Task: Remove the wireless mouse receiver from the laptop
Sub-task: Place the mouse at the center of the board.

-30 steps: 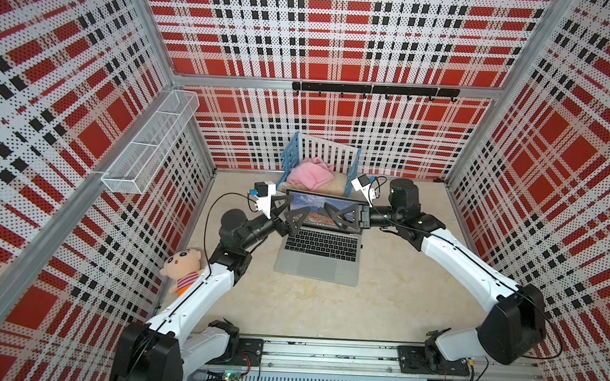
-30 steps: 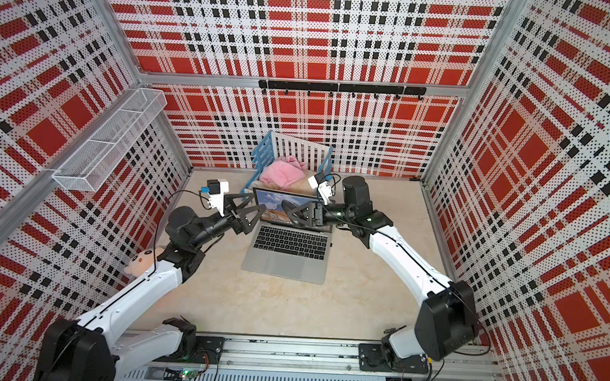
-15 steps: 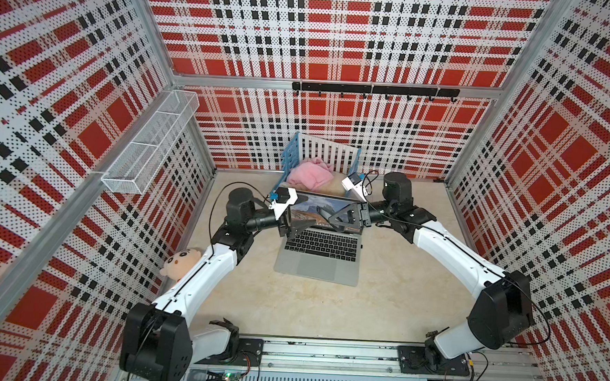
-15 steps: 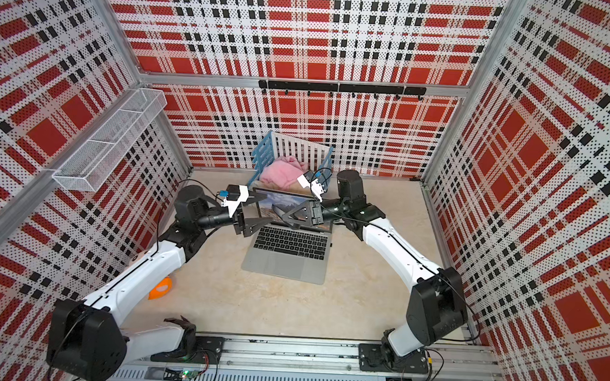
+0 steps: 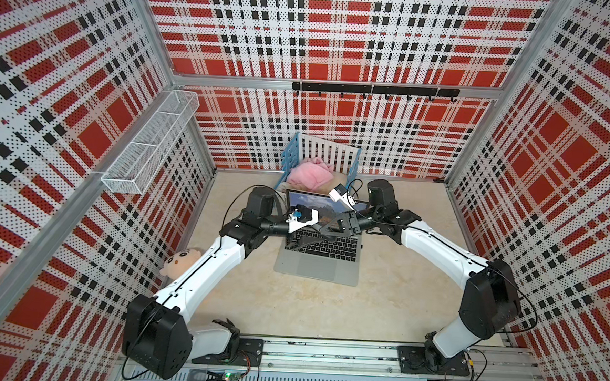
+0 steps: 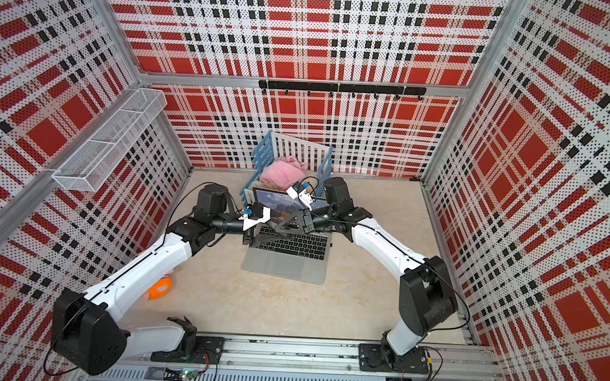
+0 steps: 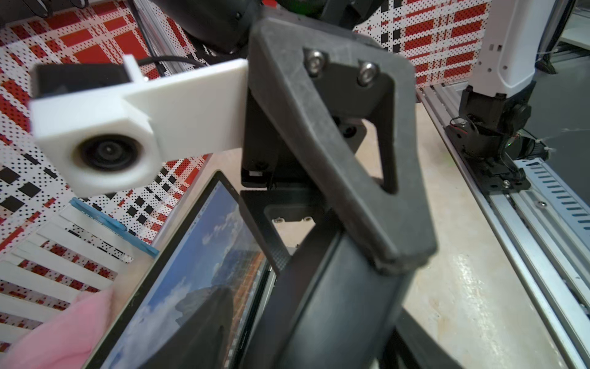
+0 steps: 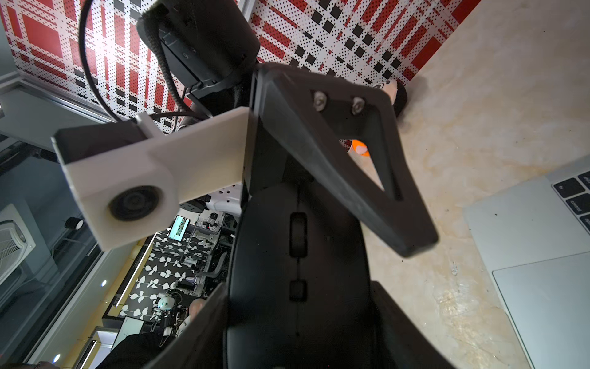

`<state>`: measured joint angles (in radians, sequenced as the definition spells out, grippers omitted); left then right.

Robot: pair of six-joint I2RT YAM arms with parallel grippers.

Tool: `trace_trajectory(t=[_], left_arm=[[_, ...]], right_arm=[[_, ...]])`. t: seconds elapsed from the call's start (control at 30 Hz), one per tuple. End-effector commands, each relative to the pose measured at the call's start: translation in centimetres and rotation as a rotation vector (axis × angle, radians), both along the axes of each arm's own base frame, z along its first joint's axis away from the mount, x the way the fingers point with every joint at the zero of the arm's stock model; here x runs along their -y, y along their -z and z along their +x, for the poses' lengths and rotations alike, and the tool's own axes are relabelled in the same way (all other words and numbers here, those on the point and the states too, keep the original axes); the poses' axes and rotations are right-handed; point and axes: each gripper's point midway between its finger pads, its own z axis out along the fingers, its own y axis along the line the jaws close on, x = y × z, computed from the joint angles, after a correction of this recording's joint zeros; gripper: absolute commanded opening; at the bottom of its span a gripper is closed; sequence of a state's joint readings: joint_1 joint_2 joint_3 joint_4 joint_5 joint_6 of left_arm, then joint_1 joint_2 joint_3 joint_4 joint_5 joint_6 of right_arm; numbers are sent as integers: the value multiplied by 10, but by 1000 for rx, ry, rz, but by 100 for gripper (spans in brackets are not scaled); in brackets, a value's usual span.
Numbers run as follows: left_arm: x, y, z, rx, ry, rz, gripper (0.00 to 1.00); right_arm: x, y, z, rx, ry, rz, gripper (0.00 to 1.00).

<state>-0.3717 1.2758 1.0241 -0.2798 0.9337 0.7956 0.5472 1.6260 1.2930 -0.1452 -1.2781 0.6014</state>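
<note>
The silver-grey laptop (image 5: 313, 269) (image 6: 281, 265) stands open in the middle of the floor, its mountain screen (image 7: 191, 271) lit. Both grippers meet above its keyboard. My right gripper (image 5: 327, 228) (image 8: 300, 335) is shut on a black oval mouse (image 8: 297, 255) (image 7: 335, 303). My left gripper (image 5: 324, 236) (image 7: 306, 332) comes in from the opposite side and straddles the same mouse. One of its fingers (image 7: 198, 326) still stands off the mouse with the laptop hinge showing between them. The wireless mouse receiver is hidden.
A blue and white slatted crib (image 5: 320, 152) with a pink cloth (image 5: 311, 174) stands right behind the laptop. A plush doll (image 5: 178, 261) with an orange lower part lies by the left wall. A wire basket (image 5: 148, 147) hangs on that wall.
My left arm has swung in from the laptop's left side to over the keyboard, and its jaws have narrowed around the mouse. The right gripper has shifted slightly left, still holding the mouse.
</note>
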Motion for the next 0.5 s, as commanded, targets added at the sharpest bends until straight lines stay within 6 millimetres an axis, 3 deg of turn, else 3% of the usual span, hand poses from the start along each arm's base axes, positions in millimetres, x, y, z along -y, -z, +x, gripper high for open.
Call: trace_trajectory(t=[0.0, 0.07, 0.3, 0.47], left_arm=[[4, -4, -6, 29, 41, 22, 65], [4, -4, -8, 27, 57, 27, 60], [2, -13, -14, 60, 79, 13, 61], [0, -12, -14, 51, 83, 5, 56]], right_arm=[[-2, 1, -2, 11, -17, 7, 55], [-2, 2, -2, 7, -17, 4, 55], [-5, 16, 2, -22, -23, -10, 56], [-4, 15, 0, -14, -25, -3, 55]])
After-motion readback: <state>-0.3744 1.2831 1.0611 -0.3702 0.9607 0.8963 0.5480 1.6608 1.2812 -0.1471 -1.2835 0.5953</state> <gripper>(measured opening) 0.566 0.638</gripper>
